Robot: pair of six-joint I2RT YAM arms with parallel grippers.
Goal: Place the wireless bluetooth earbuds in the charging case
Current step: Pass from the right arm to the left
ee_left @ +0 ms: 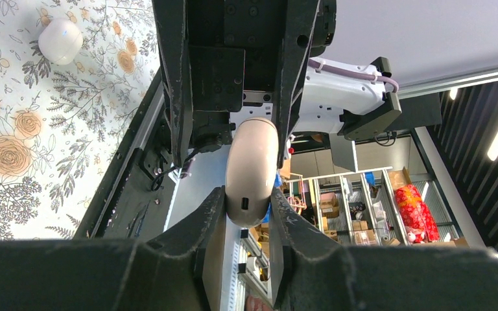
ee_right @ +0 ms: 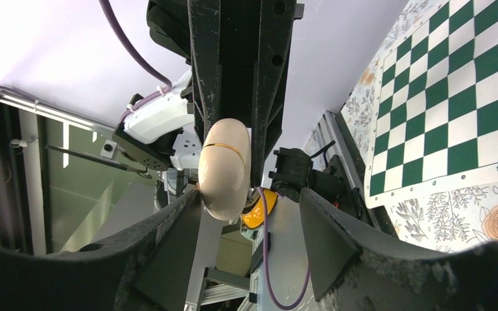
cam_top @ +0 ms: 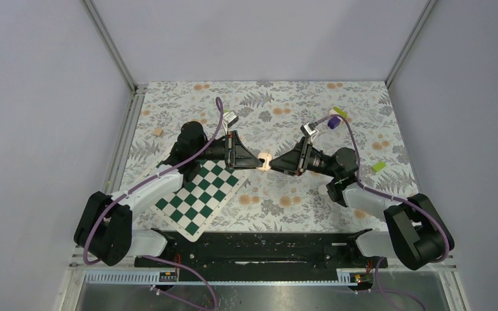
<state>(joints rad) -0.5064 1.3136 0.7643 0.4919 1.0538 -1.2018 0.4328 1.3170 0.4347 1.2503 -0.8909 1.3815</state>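
Out over the flower-print table [cam_top: 285, 97], just right of the chessboard mat [cam_top: 201, 194], the two arms meet nose to nose in mid-air, and the whole contest sits between them. The left gripper [ee_left: 248, 194] has its fingers pressed on either side of the charging case [ee_left: 251, 162], pinching it clear of the cloth. The right gripper [ee_right: 248, 194] stands spread: one finger [ee_right: 175, 240] is right against the shell, the other is well apart, so it grips nothing. As for the score, the lid reads as closed and neither tool carries an earbud. I'd judge the insertion itself isn't happening right now: either the case has yet to be opened or the buds are already inside, and with the interior hidden I cannot tell which. Away on the cloth, in the left wrist view, lies a small white rounded thing [ee_left: 59, 40]. It might be an earbud, but it's too small to call. Now the case itself: a smooth, glossy, cream-white pebble, rounded at every edge, held roughly midway between the arms. A thin lid seam [ee_right: 224, 148] curves across it in the right wrist view, and a tiny dark charging port [ee_left: 245, 203] sits on the end gripped by the left fingers.
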